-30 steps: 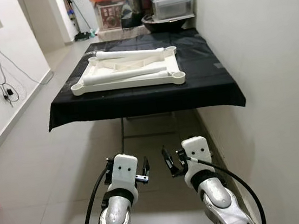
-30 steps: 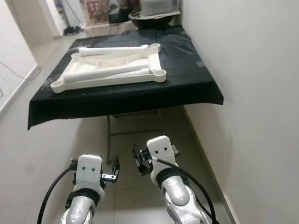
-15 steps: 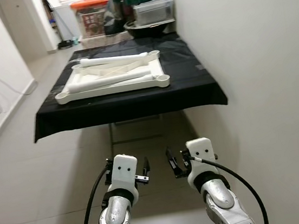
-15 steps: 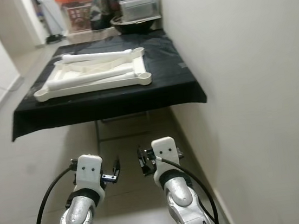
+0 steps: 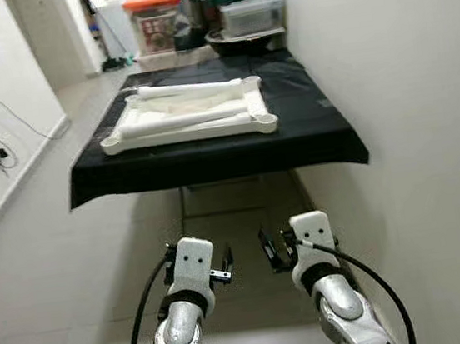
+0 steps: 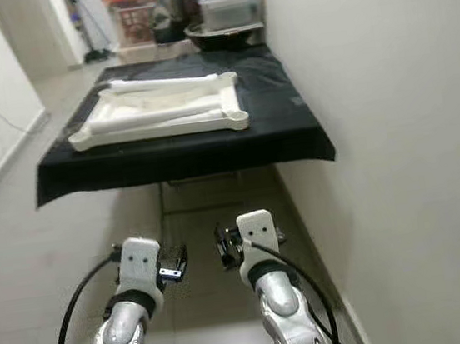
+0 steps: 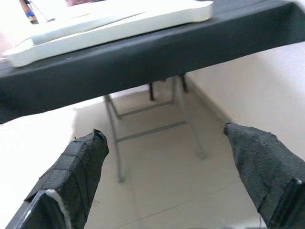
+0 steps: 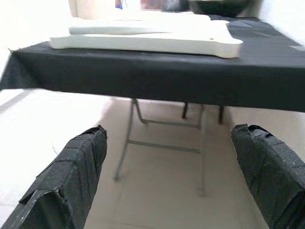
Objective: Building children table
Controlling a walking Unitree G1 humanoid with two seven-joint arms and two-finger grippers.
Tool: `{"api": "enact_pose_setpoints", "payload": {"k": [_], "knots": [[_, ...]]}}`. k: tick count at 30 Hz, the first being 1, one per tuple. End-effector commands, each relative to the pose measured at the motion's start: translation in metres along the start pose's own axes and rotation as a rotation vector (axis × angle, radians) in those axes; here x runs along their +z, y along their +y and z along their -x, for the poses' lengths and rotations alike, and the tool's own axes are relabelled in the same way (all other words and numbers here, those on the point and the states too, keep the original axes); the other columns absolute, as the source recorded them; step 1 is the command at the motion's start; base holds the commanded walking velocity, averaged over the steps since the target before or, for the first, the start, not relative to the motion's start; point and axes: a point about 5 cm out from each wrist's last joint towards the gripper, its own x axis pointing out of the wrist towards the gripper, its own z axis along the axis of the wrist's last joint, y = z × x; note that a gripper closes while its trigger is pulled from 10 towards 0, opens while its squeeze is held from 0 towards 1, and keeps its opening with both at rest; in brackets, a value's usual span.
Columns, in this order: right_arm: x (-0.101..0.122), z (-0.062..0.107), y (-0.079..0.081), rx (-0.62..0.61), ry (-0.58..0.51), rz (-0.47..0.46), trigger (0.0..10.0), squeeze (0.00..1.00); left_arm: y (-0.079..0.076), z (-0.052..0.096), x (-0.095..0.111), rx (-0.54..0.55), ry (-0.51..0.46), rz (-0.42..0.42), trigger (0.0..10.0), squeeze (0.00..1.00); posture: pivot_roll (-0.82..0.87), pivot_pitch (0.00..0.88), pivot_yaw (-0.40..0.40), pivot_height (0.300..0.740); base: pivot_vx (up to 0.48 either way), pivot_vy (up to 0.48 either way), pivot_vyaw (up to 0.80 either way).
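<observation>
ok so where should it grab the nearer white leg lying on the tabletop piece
Probably around the mid-shaft of the nearer white leg, coming from above and the robot's side. It lies flat across the white tabletop piece, its round bar exposed on top. Both the left gripper and the right gripper are open.

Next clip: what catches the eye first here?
A white children's table top lying upside down on a black-draped folding table against the right wall, with two white legs resting across it. Below, the left end effector and right end effector hover open over the floor, short of the table. Storage boxes are stacked behind.
</observation>
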Motion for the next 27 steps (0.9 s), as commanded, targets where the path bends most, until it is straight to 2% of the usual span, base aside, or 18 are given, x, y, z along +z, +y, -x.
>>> {"api": "enact_pose_setpoints", "payload": {"k": [1,19,27], "knots": [[0.0,0.0,0.0054,0.014,0.009,-0.009,10.0,0.0,-0.001,-0.0019,-0.0021,0.009,0.023,0.025,10.0,0.0,0.02,0.0,0.019,0.74,0.0,0.48,0.0],[0.0,0.0003,0.003,0.016,0.018,-0.001,10.0,0.0,-0.0054,-0.0019,-0.001,-0.001,0.024,0.032,10.0,0.0,-0.01,0.0,0.012,0.74,0.0,0.48,0.0],[0.0006,0.0003,0.0035,0.017,0.016,-0.001,10.0,0.0,-0.0053,-0.0017,0.0012,-0.002,0.011,0.026,10.0,0.0,0.0,0.0,0.008,0.74,0.0,0.0,0.0]]}}
